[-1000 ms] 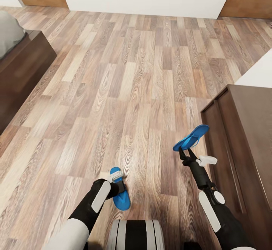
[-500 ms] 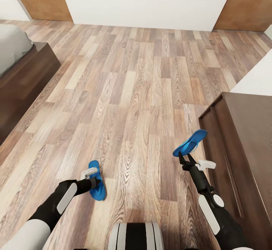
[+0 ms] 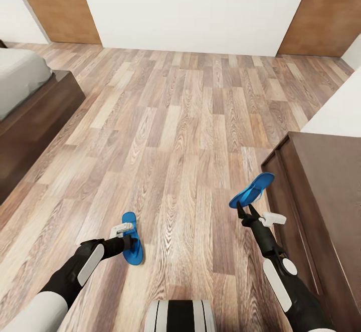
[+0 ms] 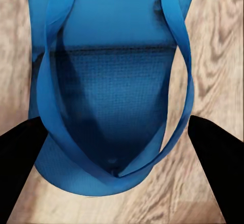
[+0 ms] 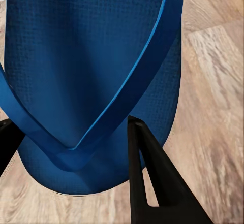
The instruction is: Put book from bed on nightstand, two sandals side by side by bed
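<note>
Two blue sandals carried over wood floor (image 3: 190,121): one (image 3: 132,238) pinched in left hand (image 3: 131,244), another (image 3: 253,187) gripped at its end by right hand (image 3: 242,209), jutting beyond it. Bed (image 3: 35,106) well ahead-left of left hand. Risk: thin grip slipping; cabinet (image 3: 321,206) just beside right hand.

We list a left sandal (image 3: 132,240), bright blue, with darker textured footbed (image 4: 109,107) and blue straps. Right sandal (image 3: 253,189): the same bright blue. Floor (image 3: 185,121): mixed tan, grey-brown and reddish wood-grain planks. Wall (image 3: 195,8): plain white. Doors (image 3: 60,6): warm mid-brown. Bed frame (image 3: 35,116): dark brown; mattress (image 3: 17,78): pale grey. Cabinet (image 3: 321,196): dark brown. Left gripper (image 3: 126,239) and right gripper (image 3: 243,211): black fingers, with black and white arm shells.
</note>
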Controlling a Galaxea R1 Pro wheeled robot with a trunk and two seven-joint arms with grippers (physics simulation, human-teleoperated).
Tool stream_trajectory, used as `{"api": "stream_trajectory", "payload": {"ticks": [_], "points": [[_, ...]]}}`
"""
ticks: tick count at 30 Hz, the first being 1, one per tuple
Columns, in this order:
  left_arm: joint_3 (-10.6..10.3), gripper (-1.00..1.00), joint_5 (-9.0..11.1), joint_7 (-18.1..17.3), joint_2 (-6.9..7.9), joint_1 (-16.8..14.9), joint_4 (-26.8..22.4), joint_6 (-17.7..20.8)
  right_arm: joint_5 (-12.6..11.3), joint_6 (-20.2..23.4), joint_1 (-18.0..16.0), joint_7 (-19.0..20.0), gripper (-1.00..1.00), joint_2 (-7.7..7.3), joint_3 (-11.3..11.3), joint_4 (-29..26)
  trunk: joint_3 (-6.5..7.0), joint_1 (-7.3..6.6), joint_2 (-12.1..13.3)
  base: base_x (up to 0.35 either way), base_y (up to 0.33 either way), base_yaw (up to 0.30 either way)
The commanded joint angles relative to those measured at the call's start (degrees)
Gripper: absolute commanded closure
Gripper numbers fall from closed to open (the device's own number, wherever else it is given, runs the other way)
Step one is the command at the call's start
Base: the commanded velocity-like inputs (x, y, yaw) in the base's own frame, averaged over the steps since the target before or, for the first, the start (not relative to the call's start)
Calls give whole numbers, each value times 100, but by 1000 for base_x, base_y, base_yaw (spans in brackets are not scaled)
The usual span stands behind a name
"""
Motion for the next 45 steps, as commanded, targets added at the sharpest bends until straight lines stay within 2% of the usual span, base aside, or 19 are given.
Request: {"api": "stream_trajectory", "payload": {"ticks": [1, 4, 6, 7, 9, 12, 45], "points": [[-10, 100, -7, -65, -1, 1, -7, 13, -62, -6, -2, 45, 100, 0, -4, 5, 19, -3, 0, 0, 0, 0], [-2, 100, -18, -523, 8, 16, -9, -148, -63, 5, -2, 47, 100, -12, -3, 5, 86, -11, 4, 0, 0, 0], [3, 100, -27, -789, 21, 28, 1, -627, -68, 15, -2, 50, 100, -16, -7, 5, 130, -16, 7, 0, 0, 0], [4, 100, -31, -860, 25, 37, 13, -958, -69, 21, -2, 52, 100, -17, -8, 5, 152, -19, 8, 0, 0, 0], [5, 100, -35, -901, 27, 44, 111, -1307, -70, 26, -2, 53, 100, -17, -9, 5, 197, -24, 11, 0, 0, 0], [5, 100, -47, -924, 26, 47, 263, -1511, -62, 8, -2, 54, 100, -19, -2, 5, 263, -31, 15, 0, 0, 0], [-4, 100, -43, -928, -7, 49, 342, -1557, -53, -14, -2, 60, 100, 0, 23, -3, 994, -117, 59, 0, 0, 0]]}}
